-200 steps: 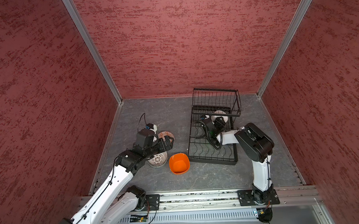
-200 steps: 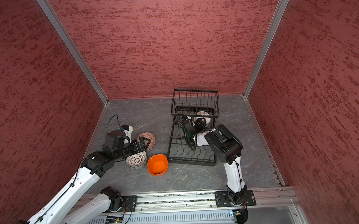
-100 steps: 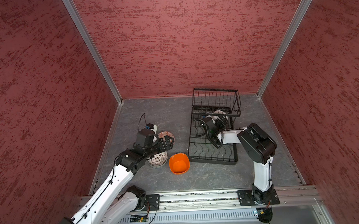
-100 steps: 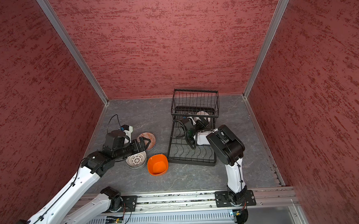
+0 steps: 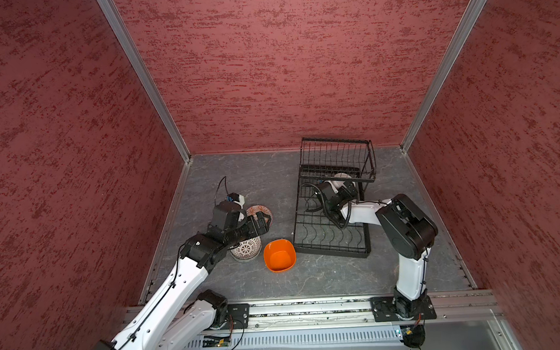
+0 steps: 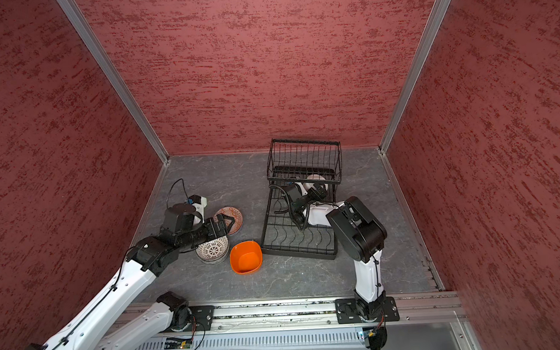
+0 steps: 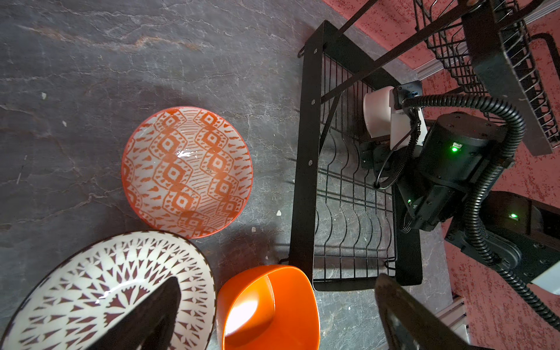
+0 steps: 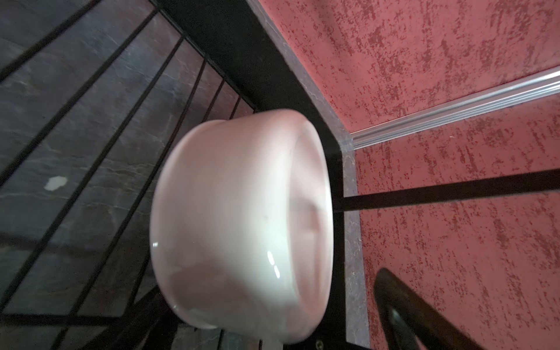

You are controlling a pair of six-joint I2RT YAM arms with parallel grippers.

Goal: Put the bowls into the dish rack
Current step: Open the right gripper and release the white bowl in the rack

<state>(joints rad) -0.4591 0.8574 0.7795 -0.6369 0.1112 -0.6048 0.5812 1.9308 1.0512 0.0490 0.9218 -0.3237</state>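
Observation:
The black wire dish rack (image 5: 332, 252) (image 6: 295, 249) (image 7: 303, 181) (image 8: 266, 69) stands right of centre. A plain white bowl (image 5: 341, 179) (image 6: 315, 180) (image 7: 375, 115) (image 8: 236, 218) stands on edge in the rack's base under the raised basket. My right gripper (image 5: 343, 188) (image 6: 316, 190) (image 8: 269, 281) is open around it, jaws wide. On the floor to the left lie an orange bowl (image 5: 279, 255) (image 6: 245, 257) (image 7: 272, 309), a black-patterned bowl (image 5: 246, 250) (image 6: 212, 250) (image 7: 100, 281) and a red-orange patterned bowl (image 5: 257, 210) (image 6: 233, 215) (image 7: 186, 171). My left gripper (image 5: 262, 221) (image 6: 227, 223) (image 7: 277, 280) hovers open above them, empty.
Red textured walls (image 5: 266, 68) close in the grey stone floor (image 5: 255, 177) on three sides. A metal rail (image 5: 312, 307) with both arm bases runs along the front. The black-patterned bowl seems stacked on another bowl. The right arm's elbow (image 5: 406, 225) stands beside the rack.
My right gripper has opened wide around the white bowl, which now rests in the rack. The left arm and the floor bowls have hardly moved.

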